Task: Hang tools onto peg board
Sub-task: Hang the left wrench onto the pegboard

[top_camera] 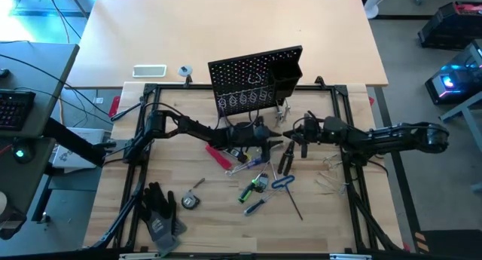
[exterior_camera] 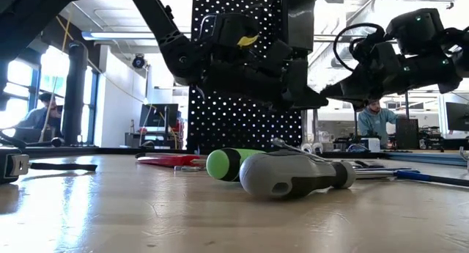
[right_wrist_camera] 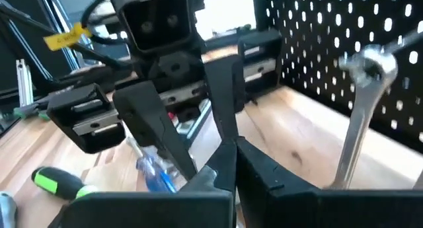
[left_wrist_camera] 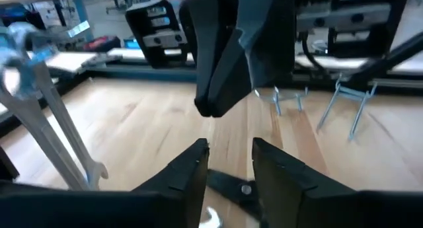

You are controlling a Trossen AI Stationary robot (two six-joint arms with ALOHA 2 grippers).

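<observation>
The black peg board [top_camera: 252, 79] stands upright at the table's middle, with a box bin at its right. A silver wrench [right_wrist_camera: 360, 129] is upright against its face. My left gripper [top_camera: 273, 143] is open, in front of the board. The black pliers [left_wrist_camera: 234, 186] show between and below its fingers. My right gripper [top_camera: 292, 133] faces it from the right, shut and empty, with its fingertips [left_wrist_camera: 215, 109] above the wood. A green screwdriver [top_camera: 252, 188], a blue-handled hex key [top_camera: 284, 182] and a red flat tool [top_camera: 218, 156] lie flat on the table. My left gripper is well above the pliers, coming level from the table's left. The fingers do not touch them. The pliers look to lie on the table.
Black work gloves [top_camera: 160, 211] and a tape measure [top_camera: 188, 201] lie toward the near left. A white flat device [top_camera: 149, 71] sits left of the board. A grey-handled screwdriver [exterior_camera: 293, 176] lies nearest the low camera. A black frame borders the work area.
</observation>
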